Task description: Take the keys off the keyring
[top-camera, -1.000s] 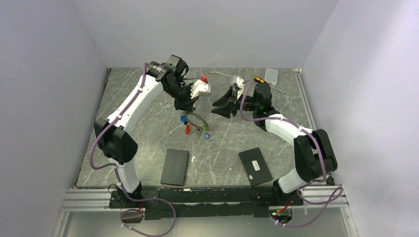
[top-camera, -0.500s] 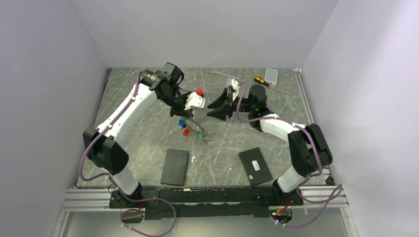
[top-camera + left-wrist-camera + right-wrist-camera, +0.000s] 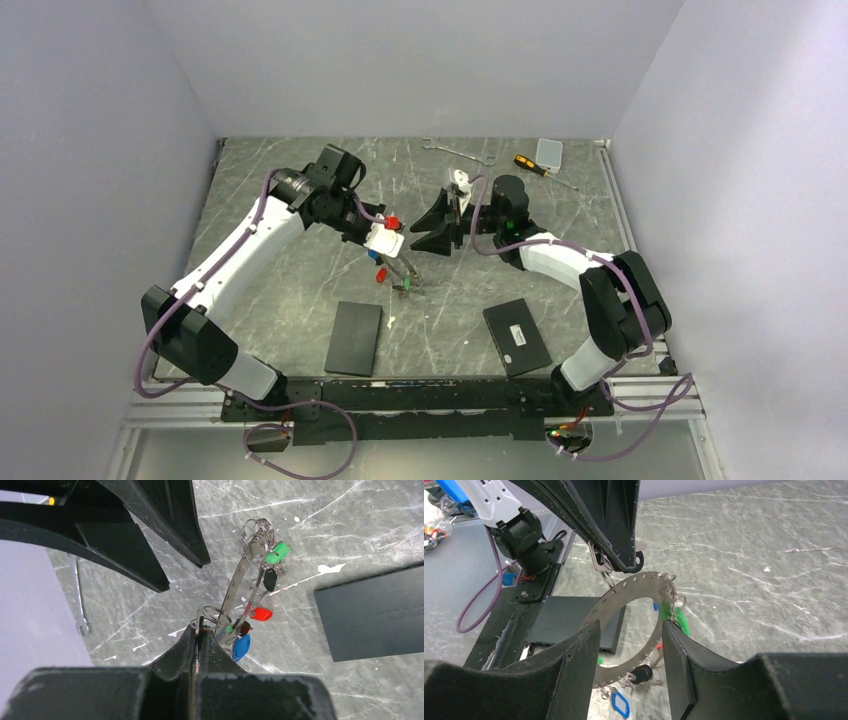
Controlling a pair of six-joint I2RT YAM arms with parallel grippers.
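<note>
The keyring (image 3: 624, 592) is a flat grey perforated ring that hangs tilted, fringed with keys (image 3: 642, 674) on green, black, blue and red tags. My left gripper (image 3: 200, 625) is shut on one small key at the ring's top edge and holds the ring up by it. In the left wrist view the keyring (image 3: 239, 582) shows edge-on. My right gripper (image 3: 629, 665) is open, with the ring's lower arc still beyond its fingertips. In the top view the left gripper (image 3: 390, 252) and right gripper (image 3: 420, 230) face each other over the keyring (image 3: 398, 268).
Two flat black boxes (image 3: 354, 338) (image 3: 517, 336) lie near the front. A silver wrench (image 3: 458, 152), a yellow-and-black screwdriver (image 3: 530, 165) and a small pale box (image 3: 549, 152) lie at the back. Walls close in the table on three sides.
My left gripper has turned, carrying the keyring with it. My right gripper has moved left and nearer, so its open fingers now point toward the ring.
</note>
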